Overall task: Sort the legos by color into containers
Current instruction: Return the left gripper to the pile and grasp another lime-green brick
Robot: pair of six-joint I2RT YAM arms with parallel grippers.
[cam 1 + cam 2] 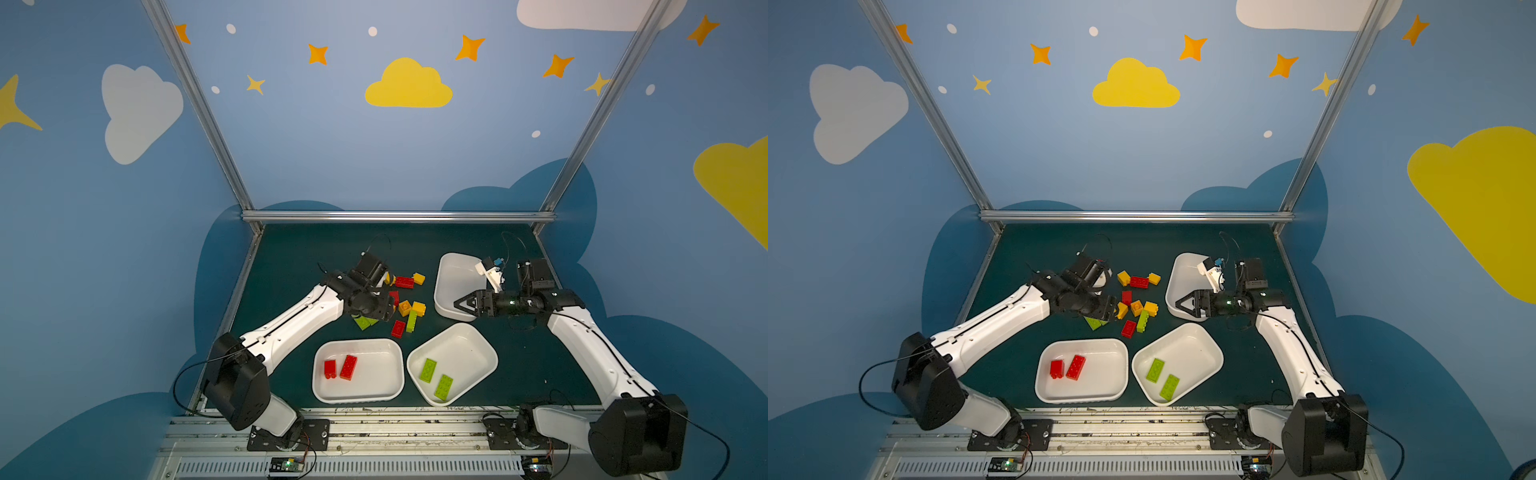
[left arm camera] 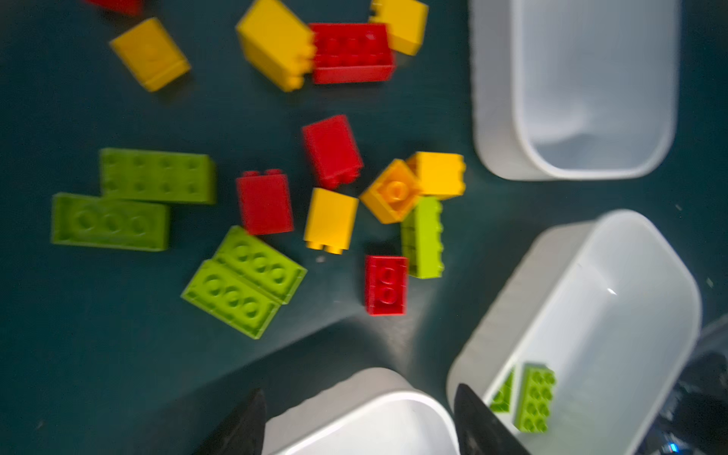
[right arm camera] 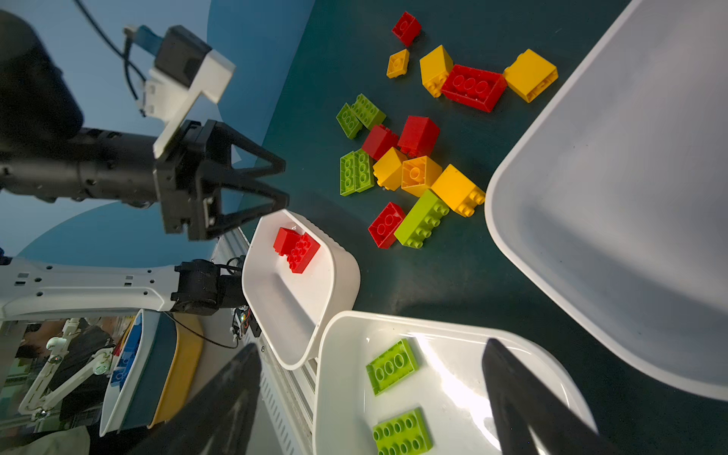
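We see the left gripper (image 3: pixel 285 182) hanging over the left side of the loose bricks (image 1: pixel 405 308), its jaws standing apart with nothing between them; the right wrist view shows it raised clear of the tabletop (image 1: pixel 307 257) and touching no brick. The right gripper (image 1: pixel 457 302) hovers over the near end of the back tray (image 1: pixel 453 270), which stands toward the right edge of the tabletop; its jaws are spread wide and we find nothing held in them. The loose bricks, red, green and yellow, lie huddled in the middle of the tabletop, several of them touching. Two red bricks (image 1: pixel 348 367) lie side by side in the near tray (image 1: pixel 374 374), which sits at the middle of the near edge; just to its right the angled tray (image 1: pixel 465 349), turned askew to that edge, holds two green bricks (image 1: pixel 428 370) a little apart from each other.
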